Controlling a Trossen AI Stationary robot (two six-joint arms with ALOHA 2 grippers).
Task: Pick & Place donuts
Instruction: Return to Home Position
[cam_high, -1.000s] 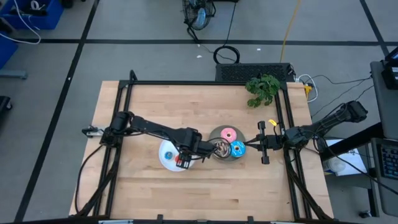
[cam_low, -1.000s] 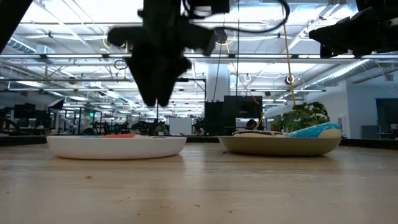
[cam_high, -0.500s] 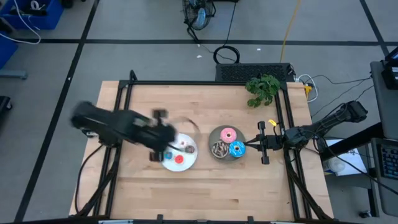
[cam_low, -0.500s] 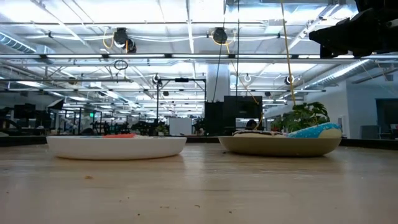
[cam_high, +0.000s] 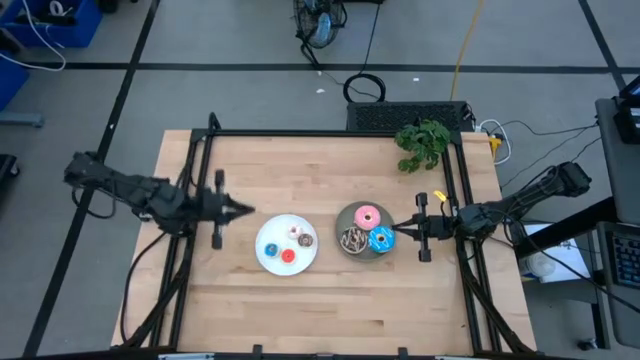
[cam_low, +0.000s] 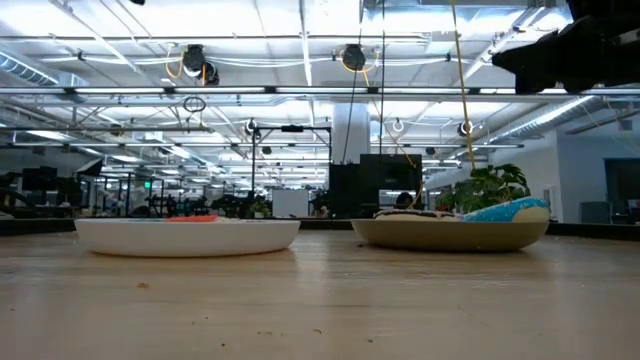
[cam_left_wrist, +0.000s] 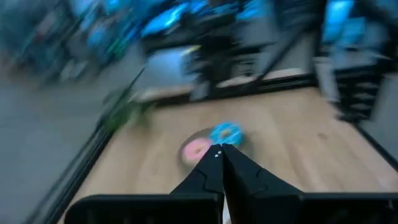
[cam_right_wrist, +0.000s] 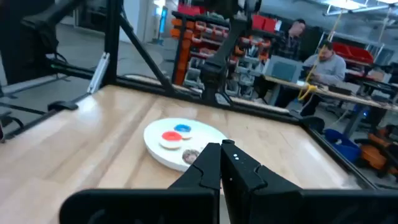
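Hovering near the white plate (cam_high: 274, 231) of tiny donuts (cam_high: 288, 256), left fingers (cam_high: 235, 209) closed.

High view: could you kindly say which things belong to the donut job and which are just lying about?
Job: larger donuts on grey plate; tiny donuts on white plate; left gripper and right gripper flanking the plates.
Lying about: plant; coiled cable on the floor.

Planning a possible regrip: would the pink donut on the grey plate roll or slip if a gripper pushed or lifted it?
The pink donut lies flat on the grey plate, so it probably won't roll unless tipped on edge. Being a small ring, it is likely light. A push would probably bump the blue sprinkled donut beside it.
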